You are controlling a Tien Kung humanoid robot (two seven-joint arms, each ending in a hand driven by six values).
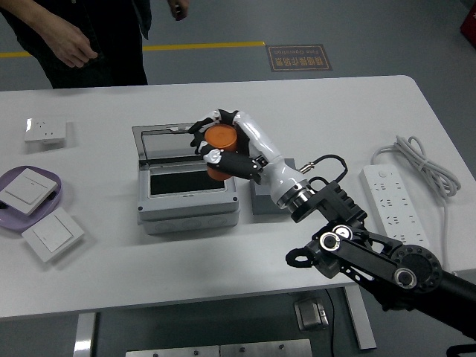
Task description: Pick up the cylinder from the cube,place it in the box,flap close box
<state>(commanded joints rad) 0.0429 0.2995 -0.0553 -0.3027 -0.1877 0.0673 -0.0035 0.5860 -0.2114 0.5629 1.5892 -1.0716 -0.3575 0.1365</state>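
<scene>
Right hand: we see the right hand (223,145) reaching in from the lower right on its black arm, fingers curled around the orange cylinder (221,146) and gripping it
Cylinder: we find it lifted clear of the cube, held tilted in the air over the right part of the open box, near its raised lid
Cube: the grey cube (277,195) sits just to the right of the box, mostly hidden behind the wrist, so we see only part of it
Box: the grey box (188,198) stands in the middle of the white table (223,275), its dark inside showing
Lid: the lid (172,143) stands up along the far edge of the box
Left side: we count 1 purple plate (58,192) carrying a white switch panel (24,190), 1 more white switch panel (53,233) lying in front of it and 1 white socket plate (45,130) further back
Right side: a white power strip (395,206) lies near the table edge with its cable (425,163) looped behind it
Person: a person in dark clothes stands at the far left; 1 hand (76,48) hangs loosely above the table edge, touching nothing we can see
</scene>
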